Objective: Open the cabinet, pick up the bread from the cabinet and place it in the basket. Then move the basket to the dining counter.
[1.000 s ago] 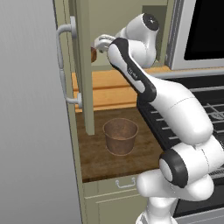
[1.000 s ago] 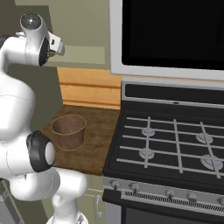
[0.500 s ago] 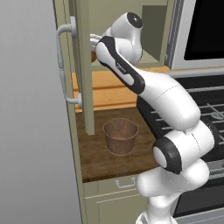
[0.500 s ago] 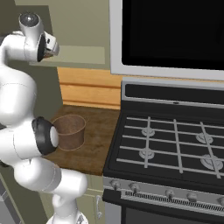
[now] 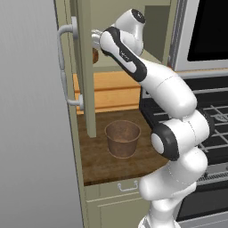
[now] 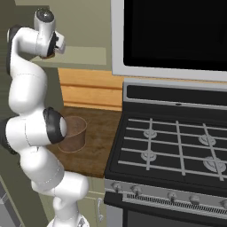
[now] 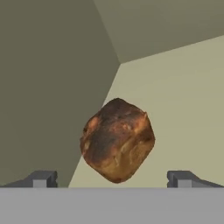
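left base: cabinet [image 5: 84,67] door open, arm has reached further in since 1.0 s ago, basket [image 5: 122,138] empty on worktop | right base: gripper [image 6: 56,46] at shelf, poorly seen | hand: bread [image 7: 117,140] on shelf ahead of spread fingertips [image 7: 43,178], probably ungrasped; moving down and in to it comes next

Over the last second I watch my arm swing its hand leftward and deeper into the open cabinet [image 5: 83,67]. The gripper [image 5: 95,39] now sits right at the door's edge, higher and further in than before, and the bread [image 7: 117,140] on the shelf is just ahead of the spread fingertips [image 7: 43,179]. The elbow has risen and straightened with the reach.
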Robot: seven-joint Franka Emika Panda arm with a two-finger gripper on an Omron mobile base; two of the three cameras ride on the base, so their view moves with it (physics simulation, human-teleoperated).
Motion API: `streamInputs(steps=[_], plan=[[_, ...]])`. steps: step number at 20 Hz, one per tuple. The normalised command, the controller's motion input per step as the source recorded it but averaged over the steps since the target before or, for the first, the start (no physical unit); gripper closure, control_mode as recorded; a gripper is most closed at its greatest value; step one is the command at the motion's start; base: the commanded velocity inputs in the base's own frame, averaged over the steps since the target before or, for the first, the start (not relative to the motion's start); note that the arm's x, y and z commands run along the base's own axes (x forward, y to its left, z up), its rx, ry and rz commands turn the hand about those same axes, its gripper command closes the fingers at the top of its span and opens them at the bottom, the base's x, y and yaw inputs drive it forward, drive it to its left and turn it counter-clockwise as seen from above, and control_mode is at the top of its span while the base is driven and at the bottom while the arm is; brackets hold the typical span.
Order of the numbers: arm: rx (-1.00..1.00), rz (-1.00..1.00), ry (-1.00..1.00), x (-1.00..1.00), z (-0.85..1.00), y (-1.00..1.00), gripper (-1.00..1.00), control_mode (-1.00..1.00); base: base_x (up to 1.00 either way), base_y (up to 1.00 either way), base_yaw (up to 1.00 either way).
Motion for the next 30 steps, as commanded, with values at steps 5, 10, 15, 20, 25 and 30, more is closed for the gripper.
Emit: streamInputs(steps=[5, 10, 15, 20, 25, 30], plan=[[0.00, 0.03, 0.00, 0.20, -0.17, 0.00, -1.00, -1.00, 0.00, 0.00, 0.00], [0.00, 0.01, 0.03, 0.18, -0.19, 0.14, -1.00, -1.00, 0.00, 0.00, 0.00], [0.00, 0.01, 0.08, 0.10, -0.13, 0.24, -1.00, -1.00, 0.00, 0.00, 0.00], [0.00, 0.01, 0.05, 0.17, -0.09, 0.22, -1.00, -1.00, 0.00, 0.00, 0.00], [0.00, 0.00, 0.00, 0.30, -0.09, 0.11, -1.00, -1.00, 0.00, 0.00, 0.00], [0.00, 0.01, 0.00, 0.10, -0.18, 0.04, 1.00, -1.00, 0.00, 0.00, 0.00]])
